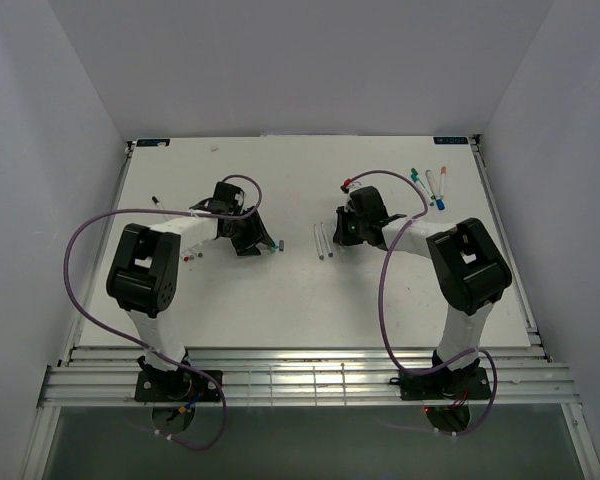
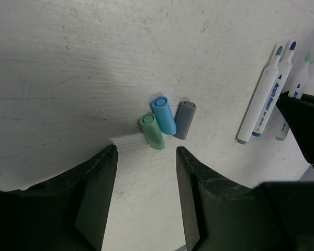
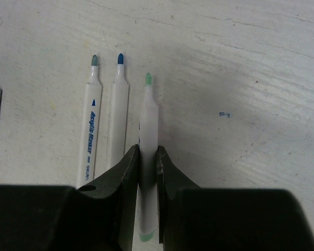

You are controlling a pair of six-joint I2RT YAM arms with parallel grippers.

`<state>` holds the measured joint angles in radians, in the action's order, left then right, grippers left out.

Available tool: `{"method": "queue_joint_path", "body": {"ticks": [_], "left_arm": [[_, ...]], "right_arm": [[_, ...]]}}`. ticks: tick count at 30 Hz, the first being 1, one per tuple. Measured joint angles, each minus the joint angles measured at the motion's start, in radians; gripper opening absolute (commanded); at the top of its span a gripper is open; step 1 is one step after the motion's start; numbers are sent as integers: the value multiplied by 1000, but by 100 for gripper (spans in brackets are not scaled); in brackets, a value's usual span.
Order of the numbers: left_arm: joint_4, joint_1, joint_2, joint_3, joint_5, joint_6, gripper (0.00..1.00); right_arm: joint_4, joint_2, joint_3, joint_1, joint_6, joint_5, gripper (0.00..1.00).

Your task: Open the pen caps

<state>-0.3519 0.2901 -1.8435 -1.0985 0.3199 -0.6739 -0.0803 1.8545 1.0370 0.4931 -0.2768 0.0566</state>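
Your right pincer (image 3: 147,152) pinches the green-tipped pen (image 3: 148,110): lay it flat beside the two uncapped pens (image 3: 118,104). Your left pincer (image 2: 146,156) hangs spread over three loose caps (image 2: 163,116); lift it straight up.

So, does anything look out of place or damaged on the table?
Nothing serious. Three caps lie together, two uncapped pens lie parallel, and the right gripper clamps the green-tipped pen. The only oddity is a small blue ink mark on the table.
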Motion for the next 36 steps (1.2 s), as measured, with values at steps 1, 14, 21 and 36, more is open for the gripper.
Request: {"method": "queue_joint_path", "body": {"ticks": [1, 14, 21, 36], "left_arm": [[3, 0, 2, 3, -1, -3, 63], [29, 1, 239, 79, -8, -39, 79], [108, 29, 349, 171, 43, -72, 82], [245, 42, 467, 273, 145, -106, 84]], "right_arm": [[-1, 1, 0, 0, 0, 1, 19], [-9, -1, 14, -5, 5, -14, 58], [129, -29, 170, -137, 70, -81, 56], [309, 205, 527, -427, 196, -184, 56]]}}
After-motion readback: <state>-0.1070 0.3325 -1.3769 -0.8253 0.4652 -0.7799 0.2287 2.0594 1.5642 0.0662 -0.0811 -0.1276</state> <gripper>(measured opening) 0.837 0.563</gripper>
